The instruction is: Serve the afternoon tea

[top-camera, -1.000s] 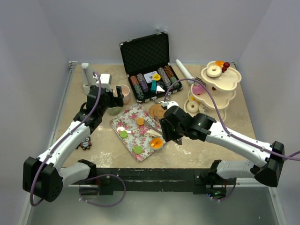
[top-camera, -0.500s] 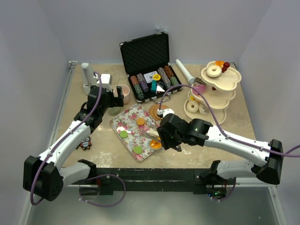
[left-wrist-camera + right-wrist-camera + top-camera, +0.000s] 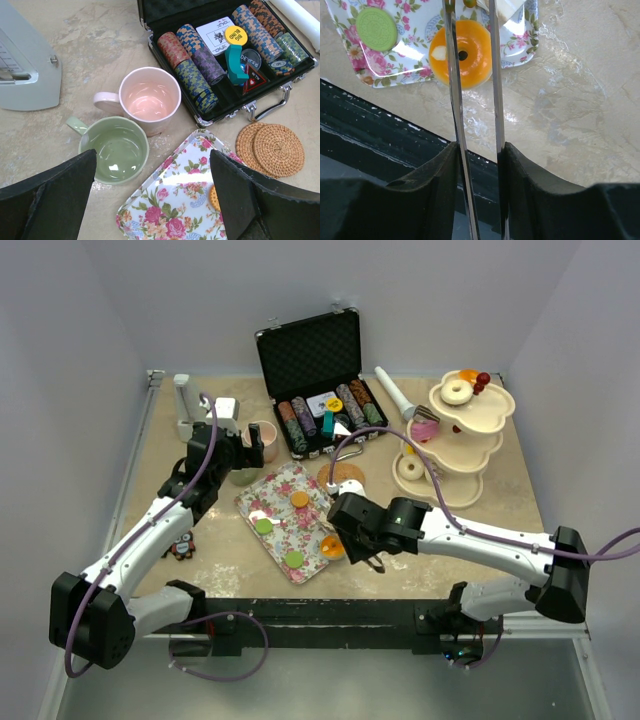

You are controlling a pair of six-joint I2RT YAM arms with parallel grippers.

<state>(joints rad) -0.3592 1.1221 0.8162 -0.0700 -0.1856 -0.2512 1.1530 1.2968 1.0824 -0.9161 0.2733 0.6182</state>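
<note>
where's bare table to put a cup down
Bare table: at the back between the white device and chip case; at the right between the three-tier stand and right arm. Crowded: mid-table around the floral tray, where the right pincer holds tongs.

Open black case (image 3: 310, 355), striped poker chips (image 3: 197, 82) rowed inside, floral tray (image 3: 172, 212) laid in front, two woven coasters (image 3: 272, 148) overlapped beside it, white cylinder (image 3: 392, 392) lain right of case.

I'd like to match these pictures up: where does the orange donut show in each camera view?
Top external: orange donut at the near corner of the floral tray.
Left wrist: not in it; that corner of the tray is cut off.
Right wrist: top centre, behind the two blades of the tongs.
Shared landmark: the floral tray, in all three.
</note>
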